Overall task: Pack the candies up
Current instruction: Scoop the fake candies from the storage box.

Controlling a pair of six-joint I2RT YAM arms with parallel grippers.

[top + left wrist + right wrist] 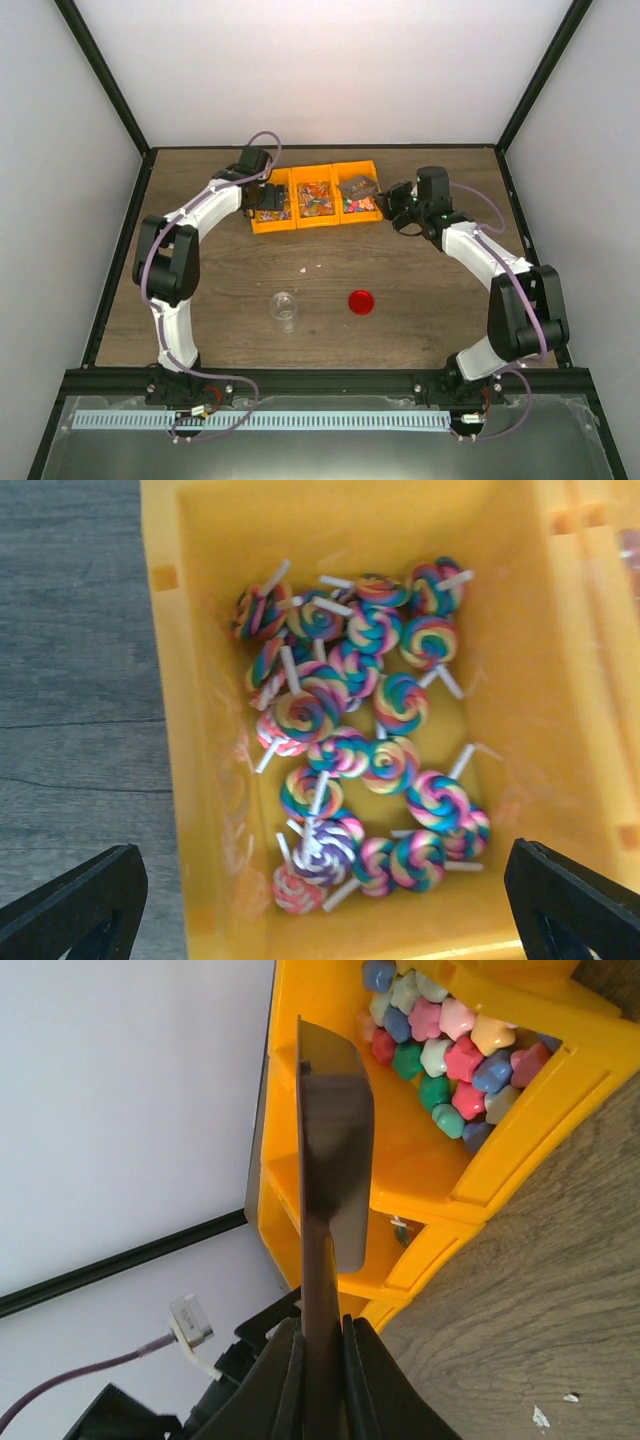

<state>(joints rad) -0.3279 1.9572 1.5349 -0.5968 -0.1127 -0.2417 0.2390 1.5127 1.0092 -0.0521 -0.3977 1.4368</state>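
Three yellow bins stand in a row at the back. The left bin [200,540] holds swirl lollipop candies [350,730]. My left gripper [320,870] hangs open right above them, a finger on each side, holding nothing. The right bin [520,1110] holds small coloured candies [450,1055]. My right gripper [322,1335] is shut on the handle of a dark flat scoop [335,1150], whose blade reaches over that bin's right side. In the top view the left gripper [262,196] is over the left bin and the right gripper [396,203] is beside the right bin.
A small clear jar [284,309] stands upright mid-table with a round red lid [361,301] lying to its right. The middle bin [316,198] holds wrapped sweets. Two pale crumbs [305,268] lie on the wood in front of the bins.
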